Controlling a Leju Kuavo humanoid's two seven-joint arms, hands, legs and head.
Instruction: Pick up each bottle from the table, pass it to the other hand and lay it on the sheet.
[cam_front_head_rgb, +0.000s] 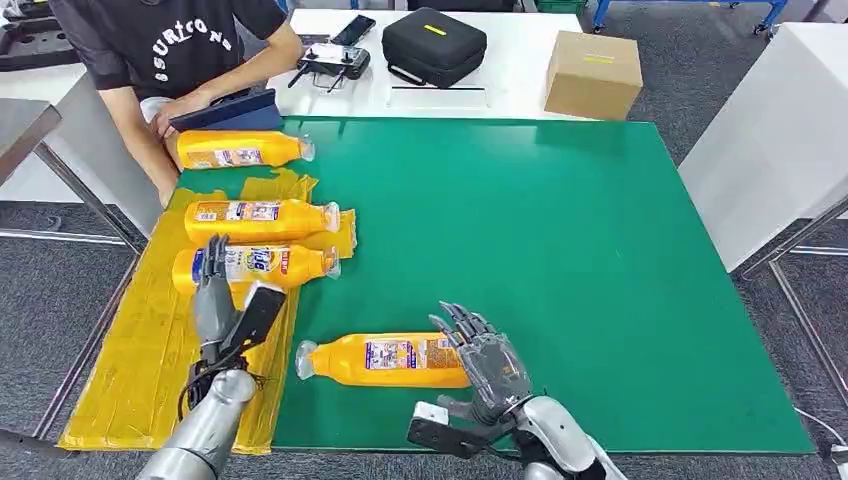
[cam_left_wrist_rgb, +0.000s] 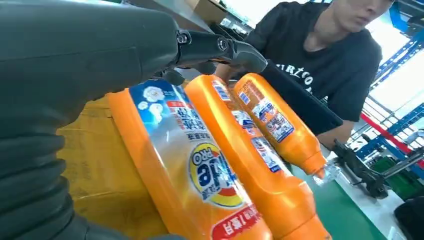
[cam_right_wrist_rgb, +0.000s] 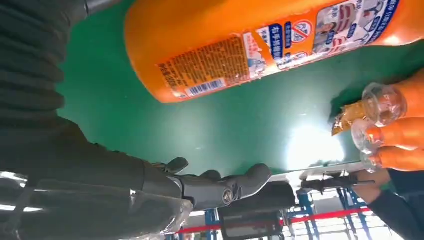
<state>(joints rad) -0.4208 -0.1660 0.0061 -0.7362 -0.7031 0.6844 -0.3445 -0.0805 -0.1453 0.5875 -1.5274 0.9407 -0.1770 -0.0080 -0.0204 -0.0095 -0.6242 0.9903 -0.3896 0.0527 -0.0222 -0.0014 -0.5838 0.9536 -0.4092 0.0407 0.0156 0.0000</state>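
At eleven o'clock in the head view, the person is cut off by the top edge. The left hand overlaps the nearest sheet bottle; contact cannot be told. The yellow sheet runs under two bottles, partly hidden.

The bottles were glossy orange plastic with printed paper-like labels and clear caps. The sheet beneath two of them looked like crinkled yellow plastic film. The tabletop had a smooth, slightly glossy green surface. The right robot hand showed dull grey plastic.
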